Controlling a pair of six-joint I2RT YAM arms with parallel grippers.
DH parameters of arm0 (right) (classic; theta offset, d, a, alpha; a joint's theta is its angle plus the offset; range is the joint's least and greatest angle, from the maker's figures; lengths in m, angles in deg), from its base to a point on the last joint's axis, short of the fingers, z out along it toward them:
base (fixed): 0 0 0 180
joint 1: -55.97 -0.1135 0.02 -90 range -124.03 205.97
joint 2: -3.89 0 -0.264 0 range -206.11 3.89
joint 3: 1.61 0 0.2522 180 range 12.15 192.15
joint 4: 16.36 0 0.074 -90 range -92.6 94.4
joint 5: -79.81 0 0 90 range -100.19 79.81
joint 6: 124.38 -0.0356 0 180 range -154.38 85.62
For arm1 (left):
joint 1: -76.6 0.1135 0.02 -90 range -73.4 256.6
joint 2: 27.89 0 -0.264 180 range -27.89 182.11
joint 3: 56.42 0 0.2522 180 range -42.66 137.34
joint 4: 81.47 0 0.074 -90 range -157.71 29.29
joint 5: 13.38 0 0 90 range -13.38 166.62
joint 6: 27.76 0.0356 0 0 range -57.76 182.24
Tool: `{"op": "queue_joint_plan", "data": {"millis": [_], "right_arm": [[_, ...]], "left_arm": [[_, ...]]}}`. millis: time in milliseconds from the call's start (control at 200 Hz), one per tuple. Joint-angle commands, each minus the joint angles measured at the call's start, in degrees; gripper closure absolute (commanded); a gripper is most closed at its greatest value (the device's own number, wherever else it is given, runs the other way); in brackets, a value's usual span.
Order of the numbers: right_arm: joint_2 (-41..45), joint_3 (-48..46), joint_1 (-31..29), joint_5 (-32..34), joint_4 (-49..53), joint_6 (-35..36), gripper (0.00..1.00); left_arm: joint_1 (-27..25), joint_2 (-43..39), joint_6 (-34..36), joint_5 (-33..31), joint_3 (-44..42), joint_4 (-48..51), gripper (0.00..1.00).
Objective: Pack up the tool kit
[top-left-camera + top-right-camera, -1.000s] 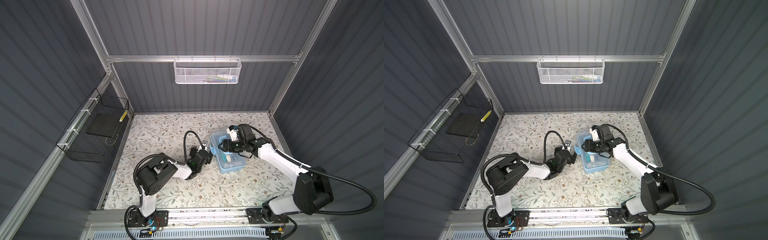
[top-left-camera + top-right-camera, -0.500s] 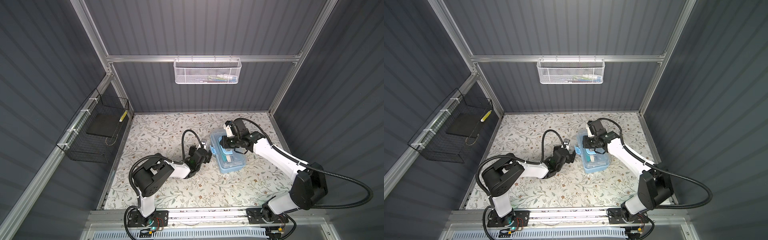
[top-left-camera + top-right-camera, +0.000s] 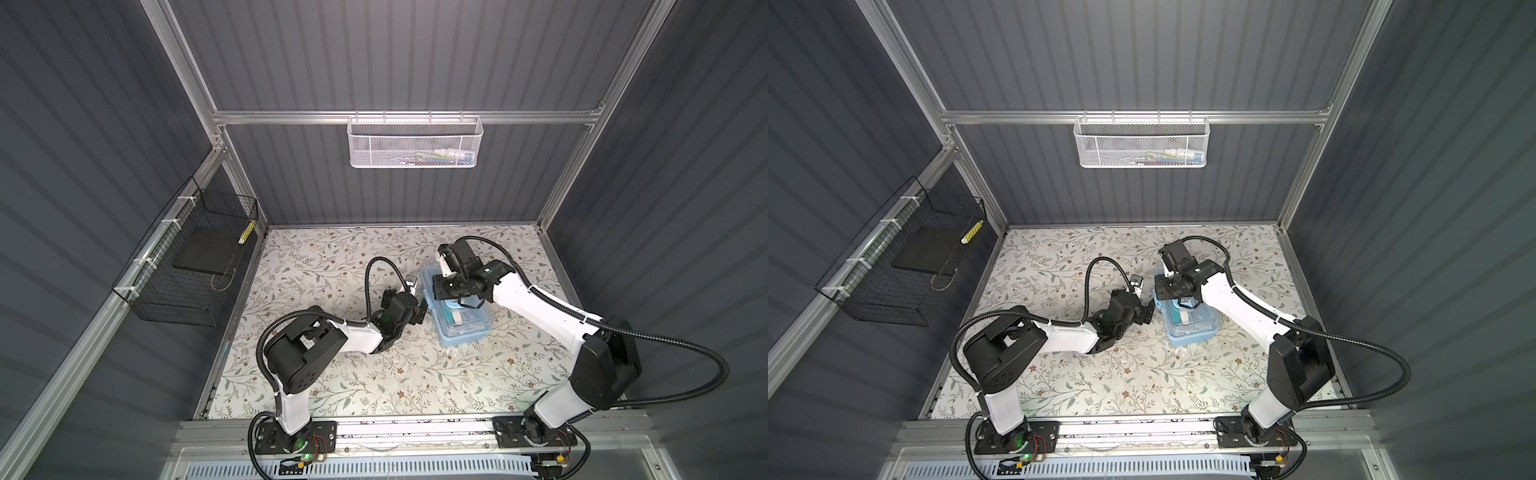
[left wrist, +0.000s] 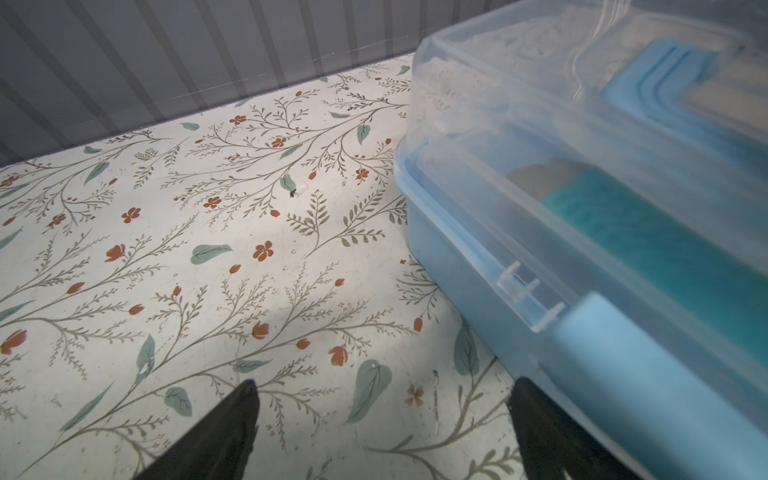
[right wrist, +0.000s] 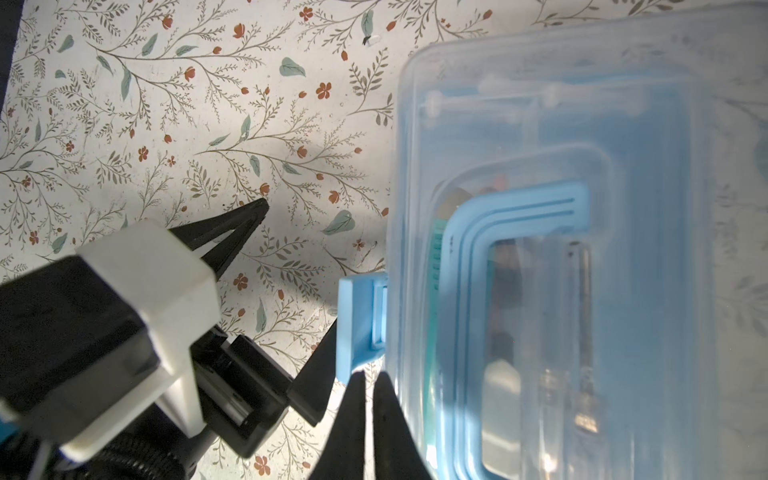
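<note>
The tool kit (image 3: 459, 320) (image 3: 1190, 326), a light-blue box under a clear lid, lies on the floral floor in both top views. Its arched handle (image 5: 515, 208) lies flat on the lid. The blue latch (image 5: 359, 320) sticks out from the box's side. My right gripper (image 5: 370, 378) (image 3: 440, 289) is shut with nothing between its fingers, and its tips sit at the end of the latch beside the lid's edge. My left gripper (image 4: 382, 415) (image 3: 417, 309) is open low over the floor, with one finger (image 4: 536, 419) against the latch side of the box (image 4: 582, 249).
A white mesh basket (image 3: 415, 141) hangs on the back wall. A black wire basket (image 3: 187, 266) hangs on the left wall. A tiny scrap (image 4: 298, 192) lies on the floor near the box. Grey walls close in three sides.
My right gripper has shut and swung over the box towards its latch side. The left arm has hardly moved and stays open.
</note>
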Motion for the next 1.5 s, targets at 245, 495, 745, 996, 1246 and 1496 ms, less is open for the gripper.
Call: {"op": "queue_joint_plan", "data": {"millis": [245, 495, 745, 996, 1246, 1496], "right_arm": [[-0.71, 1.66, -1.33, 0.51, 2.84, -0.63, 0.99], [-2.56, 3.28, -1.74, 1.32, 3.79, -0.74, 1.0], [-5.92, 6.39, -2.65, 1.88, 5.83, -0.62, 1.0], [-8.01, 8.29, -2.95, 2.18, 7.39, -0.43, 1.0], [-9.15, 9.19, -3.12, 3.4, 8.99, -0.19, 1.0], [-9.47, 9.55, -3.28, 3.32, 9.24, 0.23, 1.0]], "left_arm": [[0.38, 0.02, -1.51, 2.4, 3.06, 1.23, 0.05], [0.42, 0.37, -1.69, 3.11, 3.38, 1.39, 0.05], [0.34, 0.45, -1.95, 3.89, 3.63, 1.4, 0.05], [0.36, 0.7, -2.48, 4.35, 3.95, 1.34, 0.05], [0.39, 0.69, -3.0, 4.96, 4.29, 1.14, 0.05], [0.34, 0.63, -3.27, 5.47, 5.22, 2.03, 0.05]]}}
